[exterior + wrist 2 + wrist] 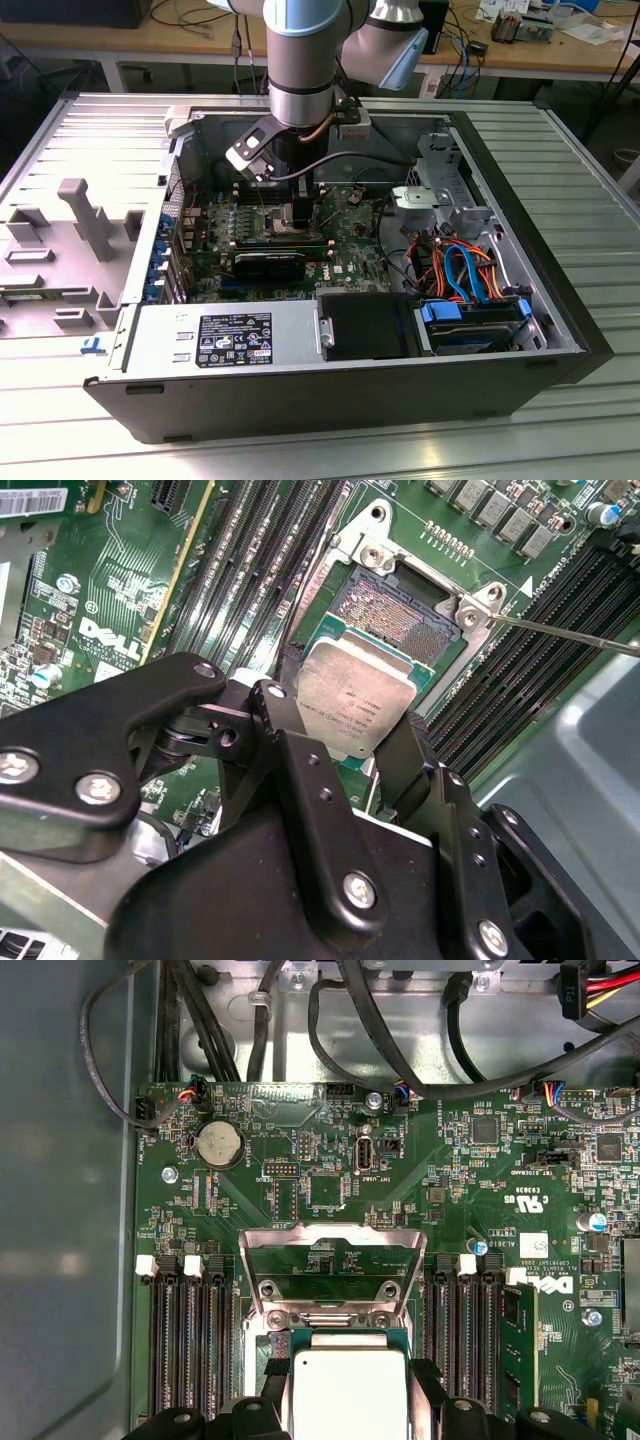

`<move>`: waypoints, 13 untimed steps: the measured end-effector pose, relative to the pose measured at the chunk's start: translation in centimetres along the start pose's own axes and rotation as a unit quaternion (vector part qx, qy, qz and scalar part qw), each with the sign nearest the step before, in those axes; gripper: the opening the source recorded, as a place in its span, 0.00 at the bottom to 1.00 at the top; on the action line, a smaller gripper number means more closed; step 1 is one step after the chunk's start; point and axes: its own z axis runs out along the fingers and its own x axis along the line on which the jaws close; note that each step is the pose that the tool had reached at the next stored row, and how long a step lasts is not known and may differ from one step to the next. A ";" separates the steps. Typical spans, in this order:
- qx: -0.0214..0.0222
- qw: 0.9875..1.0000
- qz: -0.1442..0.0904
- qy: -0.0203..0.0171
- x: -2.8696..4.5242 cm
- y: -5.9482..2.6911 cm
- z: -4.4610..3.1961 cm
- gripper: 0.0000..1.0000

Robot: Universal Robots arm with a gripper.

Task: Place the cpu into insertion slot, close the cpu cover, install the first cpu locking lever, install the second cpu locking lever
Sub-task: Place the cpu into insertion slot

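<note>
My gripper (pixel 350 720) is shut on the cpu (pixel 355 695), a flat square chip with a silver-grey top, gripped by two opposite edges. The chip hangs tilted just above the insertion slot (pixel 385 605), whose tan contact field lies uncovered on the green board. In the first wrist view the cpu (pixel 350 1390) sits between the black fingers (pixel 273 1372), and the cpu cover (pixel 330 1260) stands swung up and open behind the slot. A thin locking lever (pixel 570 632) sticks out free beside the socket. In the exterior view the gripper (pixel 298 212) is down inside the computer case.
Long black memory slots (pixel 190 1340) flank the socket on both sides. A coin battery (pixel 218 1145) and black cables (pixel 380 1040) lie beyond the cover. The case holds a power supply (pixel 225 338), a drive cage (pixel 470 320) and coloured wiring (pixel 460 265).
</note>
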 end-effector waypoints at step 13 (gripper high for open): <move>0.000 1.000 -0.001 -0.001 0.05 -0.26 0.18 0.54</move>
